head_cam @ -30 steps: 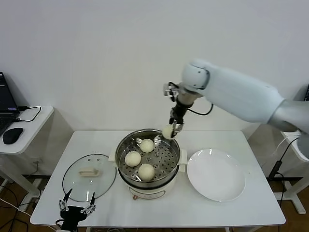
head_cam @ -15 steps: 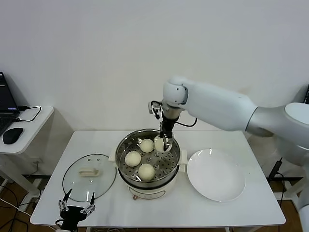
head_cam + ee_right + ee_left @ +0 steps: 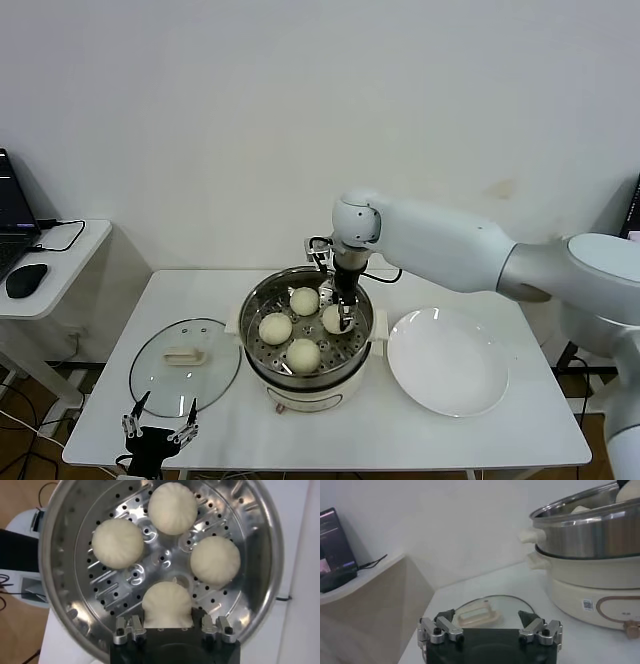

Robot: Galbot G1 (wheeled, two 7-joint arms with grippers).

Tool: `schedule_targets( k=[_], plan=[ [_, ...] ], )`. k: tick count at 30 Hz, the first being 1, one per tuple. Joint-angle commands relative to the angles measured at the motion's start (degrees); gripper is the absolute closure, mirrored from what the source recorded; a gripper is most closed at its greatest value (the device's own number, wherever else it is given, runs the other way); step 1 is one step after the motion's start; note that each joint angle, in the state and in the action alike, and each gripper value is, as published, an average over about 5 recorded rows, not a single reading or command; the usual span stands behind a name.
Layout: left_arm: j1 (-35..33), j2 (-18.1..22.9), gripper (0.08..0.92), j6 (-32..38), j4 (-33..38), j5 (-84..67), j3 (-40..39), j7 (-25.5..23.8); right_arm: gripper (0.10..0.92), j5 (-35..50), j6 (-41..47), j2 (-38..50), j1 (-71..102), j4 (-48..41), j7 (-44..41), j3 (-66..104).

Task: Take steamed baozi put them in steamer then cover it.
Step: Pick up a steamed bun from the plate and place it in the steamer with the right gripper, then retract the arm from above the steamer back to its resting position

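White bench (image 3: 520,420), smooth and matte. On it the steamer (image 3: 262,300): a round pot of shiny stainless steel over a cream-white base with side handles, its inner tray (image 3: 165,560) flat metal pierced with rows of small holes. Four buns (image 3: 172,507) lie on that tray, round, cream-white, with faint pleats gathered at the top; three sit spaced around the tray and the fourth bun (image 3: 166,605) rests toward the pot's right side. The right gripper (image 3: 343,310) reaches down into the pot from above. Its jaws stand on either side of that fourth bun, parted about as wide as the bun; in the right wrist view the metal tips flank it, and I cannot tell whether they touch the dough, so no firm grip shows. The cover (image 3: 185,367), a round clear glass lid with a metal rim and a cream-white block handle at its centre, lies flat on the bench just left of the steamer. A flat glossy white plate (image 3: 447,362) lies just right of the pot. The left gripper (image 3: 158,432) hangs low at the bench's front edge near the lid, jaws spread wide, holding nothing.
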State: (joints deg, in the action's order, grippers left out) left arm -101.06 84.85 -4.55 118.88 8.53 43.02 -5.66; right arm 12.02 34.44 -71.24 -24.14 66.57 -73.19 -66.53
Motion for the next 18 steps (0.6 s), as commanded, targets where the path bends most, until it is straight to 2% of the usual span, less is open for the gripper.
schedule_targets(
  k=[1, 6, 11, 14, 18],
  plan=[
    [0.14, -0.2, 0.177, -0.34, 0.07, 0.1, -0.07, -0.11, 0.368, -0.73, 0.45, 0.57, 1.04, 0.93, 0.94, 0.2],
    [0.38, -0.08, 0.177, -0.47, 0.38, 0.07, 0.0, -0.15, 0.236, 0.64, 1.14, 3.64, -0.28, 2.88, 1.32, 2.68],
    [1.41, 0.25, 0.177, -0.41, 0.96, -2.7, -0.06, 3.66, 0.204, 3.62, -0.12, 12.0, -0.86, 9.19, 5.79, 10.84],
    [2.68, -0.07, 0.177, -0.69, 0.35, -4.82, -0.05, 6.51, 0.203, 9.67, -3.11, 19.08, 1.2, 14.31, 15.84, 17.46],
    [3.55, -0.57, 0.177, 1.74, -0.12, -6.74, -0.71, 7.64, 0.203, 22.2, -9.28, 28.22, 8.25, 22.22, 39.95, 25.78]
  ],
)
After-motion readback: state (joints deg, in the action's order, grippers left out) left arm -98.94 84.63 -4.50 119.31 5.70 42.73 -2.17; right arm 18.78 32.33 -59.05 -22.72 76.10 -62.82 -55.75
